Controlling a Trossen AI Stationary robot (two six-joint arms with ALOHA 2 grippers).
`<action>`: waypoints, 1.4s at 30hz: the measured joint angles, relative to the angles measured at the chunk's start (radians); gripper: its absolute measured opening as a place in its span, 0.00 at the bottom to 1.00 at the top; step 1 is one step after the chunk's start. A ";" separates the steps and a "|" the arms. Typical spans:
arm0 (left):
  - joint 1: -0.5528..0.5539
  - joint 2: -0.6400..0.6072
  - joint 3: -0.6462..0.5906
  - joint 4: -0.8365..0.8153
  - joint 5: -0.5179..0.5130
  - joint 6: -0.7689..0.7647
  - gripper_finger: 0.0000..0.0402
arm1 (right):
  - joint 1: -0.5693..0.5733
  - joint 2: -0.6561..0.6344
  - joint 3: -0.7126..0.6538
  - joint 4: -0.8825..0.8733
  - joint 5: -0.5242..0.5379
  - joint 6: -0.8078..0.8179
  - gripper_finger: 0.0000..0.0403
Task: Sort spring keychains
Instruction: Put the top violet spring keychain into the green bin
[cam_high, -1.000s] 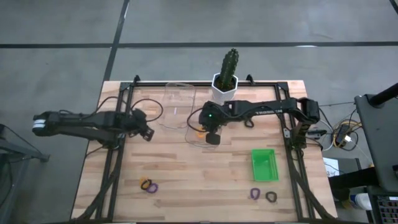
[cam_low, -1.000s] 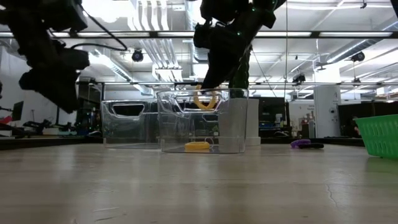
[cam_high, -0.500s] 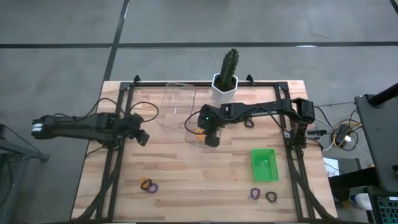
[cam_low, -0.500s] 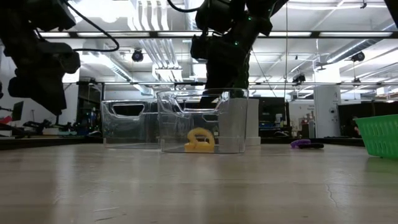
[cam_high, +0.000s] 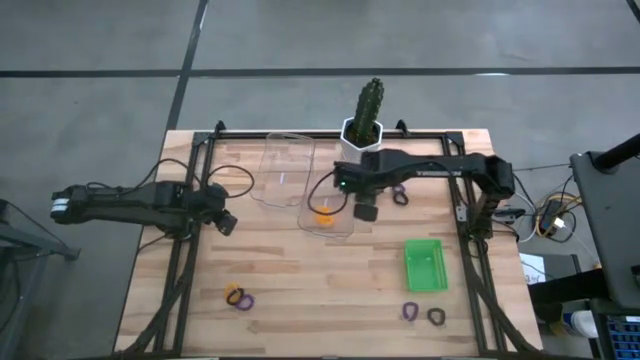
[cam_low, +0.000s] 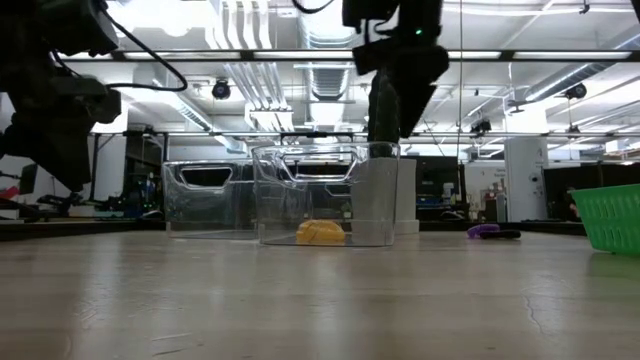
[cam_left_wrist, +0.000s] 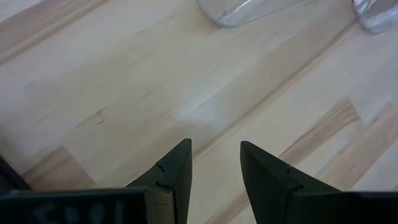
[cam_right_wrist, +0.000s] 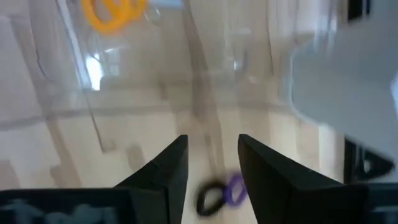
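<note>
Now the wooden counter (cam_high: 300, 270) sits under bright ceiling lights. Both claws are spread and empty: left claw (cam_high: 228, 224) waits, right claw (cam_high: 366, 211) has dropped its orange keychain (cam_high: 323, 212) into the clear bin (cam_high: 345, 225).

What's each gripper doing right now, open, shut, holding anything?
Left gripper: open, empty, over bare table.
Right gripper: open, empty, beside the clear bin with the orange keychains inside.

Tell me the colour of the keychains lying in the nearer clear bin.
Orange keychains, clearest in the right wrist view.
</note>
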 joint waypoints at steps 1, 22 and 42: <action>0.000 0.000 0.000 -0.001 0.000 0.000 0.32 | -0.006 -0.013 -0.010 -0.015 -0.001 0.019 0.32; -0.001 0.000 0.007 0.050 0.031 -0.044 0.32 | -0.341 -0.343 -0.587 0.354 -0.252 0.206 0.33; -0.001 0.001 0.035 0.107 0.036 -0.053 0.32 | -0.401 -0.067 -0.602 0.372 -0.252 0.243 0.42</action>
